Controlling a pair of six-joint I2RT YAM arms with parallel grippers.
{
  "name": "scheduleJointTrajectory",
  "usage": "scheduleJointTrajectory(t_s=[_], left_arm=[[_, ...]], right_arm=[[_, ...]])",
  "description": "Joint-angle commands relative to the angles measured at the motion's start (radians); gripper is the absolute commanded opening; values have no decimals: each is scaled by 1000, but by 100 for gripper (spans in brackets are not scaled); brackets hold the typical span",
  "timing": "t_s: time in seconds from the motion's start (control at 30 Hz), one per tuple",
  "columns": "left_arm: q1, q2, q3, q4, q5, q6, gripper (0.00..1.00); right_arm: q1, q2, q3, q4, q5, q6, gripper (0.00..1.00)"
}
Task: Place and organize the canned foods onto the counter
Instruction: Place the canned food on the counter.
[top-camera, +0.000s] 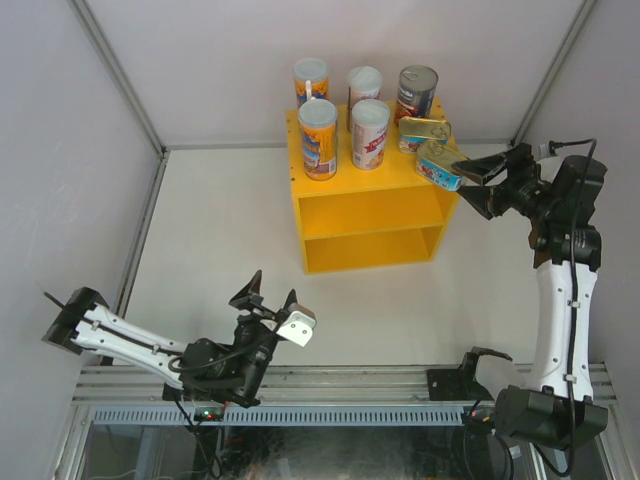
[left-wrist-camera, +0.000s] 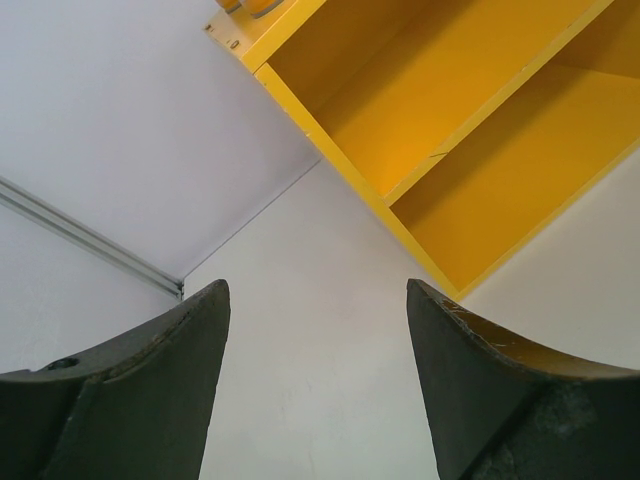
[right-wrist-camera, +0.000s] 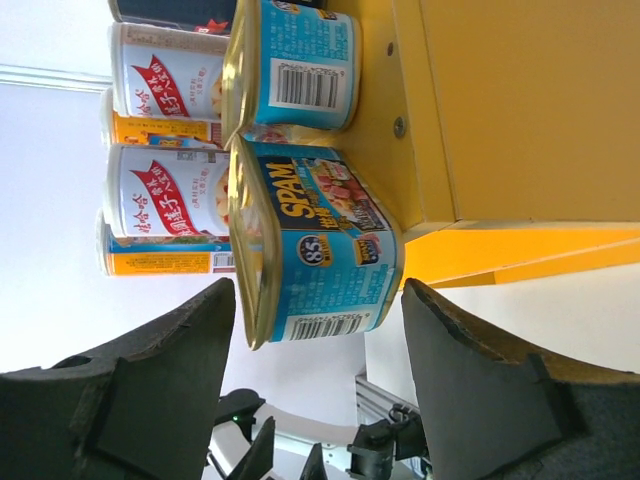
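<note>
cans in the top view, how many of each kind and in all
tall orange-blue tubes: 2
white-pink tubes: 2
red-labelled can: 1
flat blue tins: 2
total: 7

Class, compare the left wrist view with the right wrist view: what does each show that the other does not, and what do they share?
Left wrist only: the counter from its open front, its shelf and both bays bare, with the left gripper open above the table.
Right wrist only: the near tin, far tin and white-pink tubes on top. The right gripper flanks the near tin; a grip cannot be confirmed.
Both: the yellow counter and orange-blue tubes, seen past that arm's own gripper.
</note>
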Motion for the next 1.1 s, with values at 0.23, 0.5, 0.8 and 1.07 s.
scheduleJointTrajectory(t_s=[0.23, 0.5, 0.8, 1.07], left_arm=[[-10, -38, 34, 39, -12, -19, 75], [-13, -51, 24, 39, -16, -20, 75], [-13, -60, 13, 39, -20, -25, 75], [-13, -55, 7, 38, -19, -42, 75]], right_arm=[[-4, -39, 96, -26, 51, -20, 67], [-6, -46, 96, -33, 86, -28, 65], [-7, -25, 97, 4, 105, -17, 55], [-7, 0, 96, 46, 105, 0, 44]])
